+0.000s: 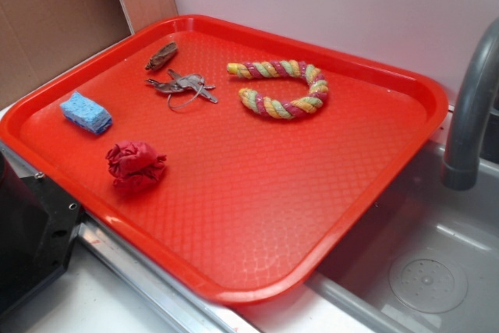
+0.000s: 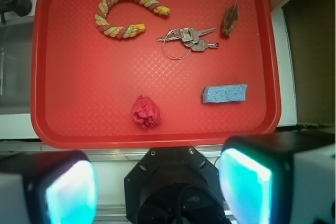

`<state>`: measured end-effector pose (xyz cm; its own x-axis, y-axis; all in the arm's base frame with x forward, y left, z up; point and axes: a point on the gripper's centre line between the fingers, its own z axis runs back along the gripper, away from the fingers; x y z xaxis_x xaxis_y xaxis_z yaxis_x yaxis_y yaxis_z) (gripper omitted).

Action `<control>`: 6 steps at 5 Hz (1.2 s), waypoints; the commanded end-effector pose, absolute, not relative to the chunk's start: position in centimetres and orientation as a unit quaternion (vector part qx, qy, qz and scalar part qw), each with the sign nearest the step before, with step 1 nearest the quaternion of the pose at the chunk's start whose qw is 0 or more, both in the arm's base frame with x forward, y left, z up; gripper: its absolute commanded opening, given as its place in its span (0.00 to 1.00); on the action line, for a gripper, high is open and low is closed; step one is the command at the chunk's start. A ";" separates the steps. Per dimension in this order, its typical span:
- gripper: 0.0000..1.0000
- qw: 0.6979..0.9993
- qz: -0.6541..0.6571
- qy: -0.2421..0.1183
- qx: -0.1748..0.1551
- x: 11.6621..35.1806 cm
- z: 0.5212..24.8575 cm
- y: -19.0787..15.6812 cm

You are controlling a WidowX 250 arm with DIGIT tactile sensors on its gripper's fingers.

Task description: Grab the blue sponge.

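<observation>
landmark: red tray (image 1: 390,185), resting partly over a steel sink (image 1: 437,271) | rope ring (image 1: 282,89), striped, on tray's far half | keys (image 1: 183,86) on tray beside the rope | small brown piece (image 1: 161,56), possibly a key fob, just beyond keys | red cloth ball (image 1: 135,164) near tray's front-left edge | grey faucet (image 1: 472,107) off tray's right side

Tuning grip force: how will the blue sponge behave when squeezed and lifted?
The blue sponge looks porous, so it probably compresses and weighs little. Its flat block shape suggests it won't roll. Lying apart from the red cloth ball, it should lift cleanly.
</observation>
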<state>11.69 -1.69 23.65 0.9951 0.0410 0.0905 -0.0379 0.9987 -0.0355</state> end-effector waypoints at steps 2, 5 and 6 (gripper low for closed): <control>1.00 0.998 -0.027 -0.049 -0.013 12.4 22.5 -0.1; 1.00 0.935 -0.351 -0.050 0.012 15.9 18.2 4.7; 1.00 0.884 -0.466 -0.042 0.013 16.7 16.4 4.9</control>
